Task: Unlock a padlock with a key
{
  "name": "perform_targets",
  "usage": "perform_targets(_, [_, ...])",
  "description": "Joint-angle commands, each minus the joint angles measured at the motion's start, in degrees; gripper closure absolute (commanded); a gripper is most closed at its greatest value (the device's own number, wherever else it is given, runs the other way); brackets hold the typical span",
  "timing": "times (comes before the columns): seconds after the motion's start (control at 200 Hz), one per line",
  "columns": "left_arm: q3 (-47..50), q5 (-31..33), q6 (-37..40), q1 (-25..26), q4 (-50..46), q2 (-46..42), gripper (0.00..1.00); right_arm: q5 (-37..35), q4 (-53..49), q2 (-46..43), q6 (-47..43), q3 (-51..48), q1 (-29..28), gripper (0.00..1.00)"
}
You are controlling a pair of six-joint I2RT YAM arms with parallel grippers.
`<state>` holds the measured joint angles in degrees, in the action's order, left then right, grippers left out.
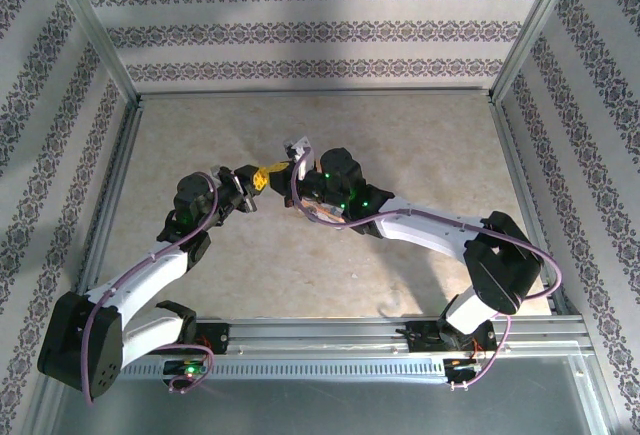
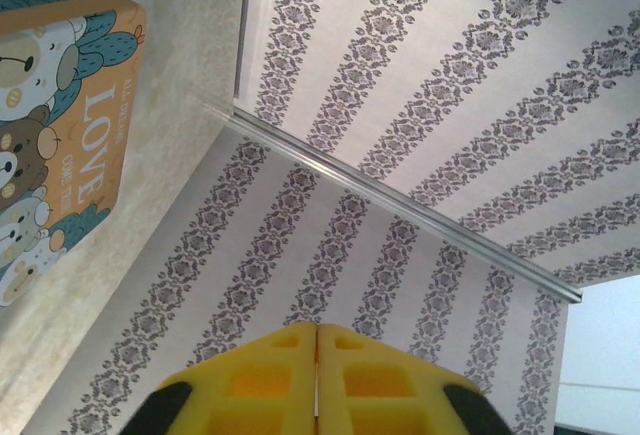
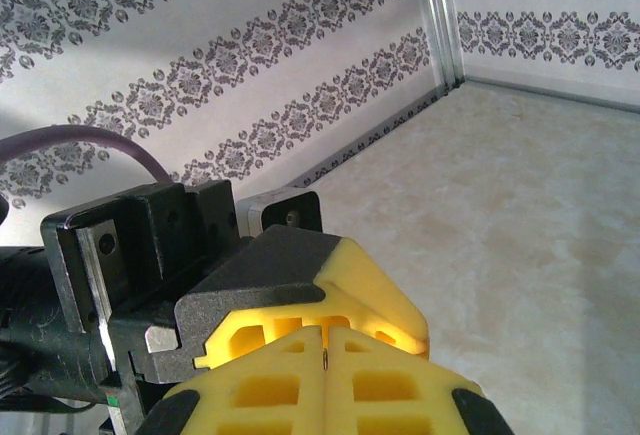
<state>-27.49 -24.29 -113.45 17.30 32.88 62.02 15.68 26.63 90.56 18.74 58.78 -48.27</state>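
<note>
Over the tabletop (image 1: 400, 135) the left claw (image 2: 317, 333) and right claw (image 3: 325, 340) are hovering tip to tip, each pinching together, seemingly passing something thin from right to left, demanding exact alignment next.

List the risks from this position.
The left pincer and right pincer are nearly touching above the table; any push may jam them together. Both are shut, and I cannot tell whether either holds anything, so a grip may have missed. The picture box lies near the left pincer and could get knocked.
</note>
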Motion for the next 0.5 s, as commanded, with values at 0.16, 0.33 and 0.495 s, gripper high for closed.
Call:
perform_targets(0.16, [0.8, 2.8, 6.0, 0.6, -0.4, -1.2, 1.00, -1.2, 2.9, -3.7, 2.8, -2.4, 0.9, 1.00])
perform_targets(0.33, [-3.5, 6.6, 26.8, 0.6, -6.4, -5.0, 1.00, 2.6, 1.3, -6.3, 6.8, -4.2, 2.7, 0.74])
perform_targets(0.495, [-11.6, 8.6, 55.3, 0.7, -19.6, -9.5, 1.00, 5.5, 0.9, -12.5, 12.9, -9.6, 6.1, 0.44])
